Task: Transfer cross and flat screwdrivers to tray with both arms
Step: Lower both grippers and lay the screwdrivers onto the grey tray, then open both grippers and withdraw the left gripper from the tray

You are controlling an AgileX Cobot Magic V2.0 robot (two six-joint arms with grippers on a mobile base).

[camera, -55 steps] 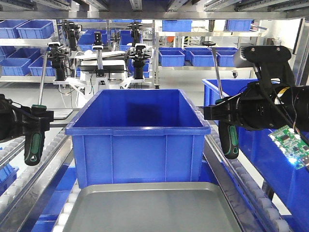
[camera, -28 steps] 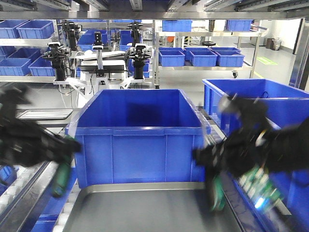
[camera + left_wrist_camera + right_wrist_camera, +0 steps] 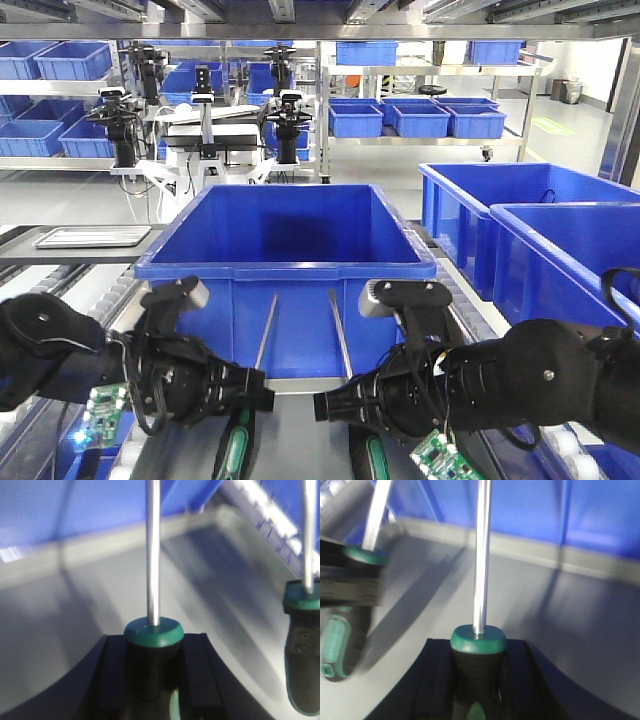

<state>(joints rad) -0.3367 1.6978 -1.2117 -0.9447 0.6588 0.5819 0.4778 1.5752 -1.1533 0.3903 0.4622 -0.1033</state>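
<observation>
The left tool (image 3: 245, 395) is clenched on the black, green-banded handle of one screwdriver (image 3: 262, 345), and the right tool (image 3: 335, 405) grips the other screwdriver (image 3: 340, 335) the same way. Both steel shafts point upward, side by side, over the grey tray (image 3: 75, 595). Each wrist view shows its own handle seated between the jaws, with the neighbouring screwdriver just beside; the front view shows the deep blue bin (image 3: 285, 270) behind them. No writing is readable.

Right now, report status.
Left hand and right hand each shut on a screwdriver. Both low over tray. Nothing in the way.
</observation>
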